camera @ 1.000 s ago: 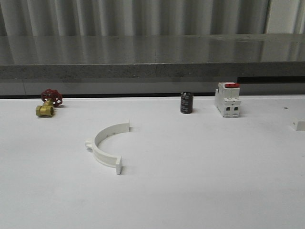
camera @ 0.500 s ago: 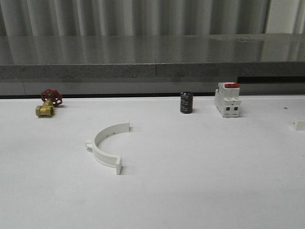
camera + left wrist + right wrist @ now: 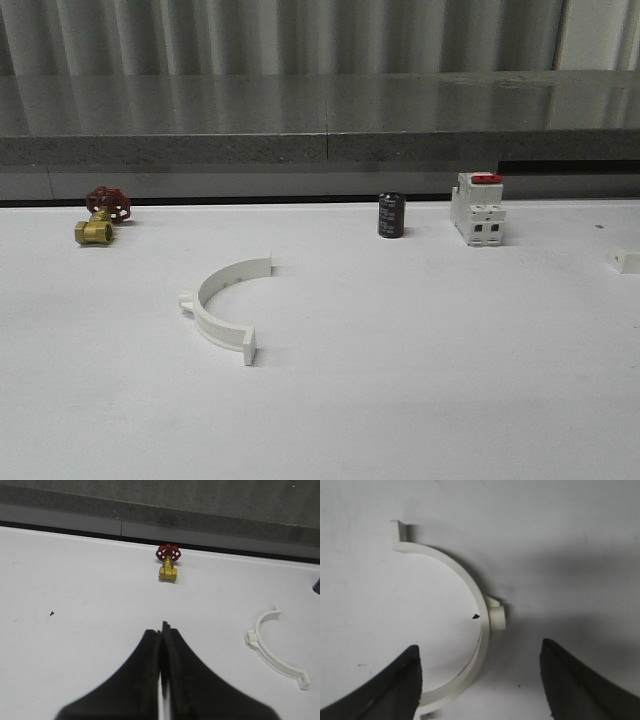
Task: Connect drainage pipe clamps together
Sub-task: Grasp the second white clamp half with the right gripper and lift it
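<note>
One white drainage pipe clamp (image 3: 222,305) lies flat on the white table, left of centre, its opening facing right. The left wrist view has the same clamp (image 3: 272,647) off to the side of my left gripper (image 3: 162,628), which is shut on nothing and hovers over bare table. The same clamp (image 3: 465,575) lies on the table under my right gripper (image 3: 480,647). That gripper is open, and the arc's lower part with its side lug sits between the two dark fingers (image 3: 402,680), apart from both.
A brass valve with a red handwheel (image 3: 100,215) sits at the back left. A black cylinder (image 3: 391,215) and a white breaker with a red switch (image 3: 477,208) stand at the back right. A small white piece (image 3: 628,262) shows at the right edge. A grey ledge runs behind the table.
</note>
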`<action>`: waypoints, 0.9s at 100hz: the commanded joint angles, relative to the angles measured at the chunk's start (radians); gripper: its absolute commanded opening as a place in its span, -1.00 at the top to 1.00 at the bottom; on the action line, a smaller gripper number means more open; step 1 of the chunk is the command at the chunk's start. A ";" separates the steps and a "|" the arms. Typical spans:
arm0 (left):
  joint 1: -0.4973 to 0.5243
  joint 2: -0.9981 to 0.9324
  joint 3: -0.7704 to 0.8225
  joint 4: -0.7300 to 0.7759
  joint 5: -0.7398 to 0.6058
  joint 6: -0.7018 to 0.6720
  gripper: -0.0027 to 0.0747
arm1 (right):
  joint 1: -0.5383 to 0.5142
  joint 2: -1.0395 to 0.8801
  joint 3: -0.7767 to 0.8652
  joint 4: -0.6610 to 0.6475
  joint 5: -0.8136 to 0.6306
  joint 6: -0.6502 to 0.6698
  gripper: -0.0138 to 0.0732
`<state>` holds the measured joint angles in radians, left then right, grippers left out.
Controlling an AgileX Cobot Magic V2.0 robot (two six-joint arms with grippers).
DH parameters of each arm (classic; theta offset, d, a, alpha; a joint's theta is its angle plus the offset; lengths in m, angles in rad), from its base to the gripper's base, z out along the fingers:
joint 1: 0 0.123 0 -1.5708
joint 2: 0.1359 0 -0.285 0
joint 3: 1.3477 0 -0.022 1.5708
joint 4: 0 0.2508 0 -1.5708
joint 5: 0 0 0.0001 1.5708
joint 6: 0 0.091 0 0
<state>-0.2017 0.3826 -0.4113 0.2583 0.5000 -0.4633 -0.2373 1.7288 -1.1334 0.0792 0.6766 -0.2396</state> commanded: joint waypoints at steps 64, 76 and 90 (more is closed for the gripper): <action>0.003 0.006 -0.026 0.008 -0.072 0.000 0.98 | -0.008 0.104 -0.034 0.012 -0.109 -0.022 -0.43; 0.003 0.006 -0.026 0.008 -0.072 0.000 0.98 | -0.008 0.104 -0.034 0.012 -0.108 -0.022 -0.19; 0.003 0.006 -0.026 0.008 -0.072 0.000 0.98 | -0.008 0.104 -0.034 0.012 -0.099 -0.022 0.12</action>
<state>-0.2017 0.3826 -0.4113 0.2583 0.5000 -0.4633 -0.2373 1.8778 -1.1390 0.0847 0.5938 -0.2527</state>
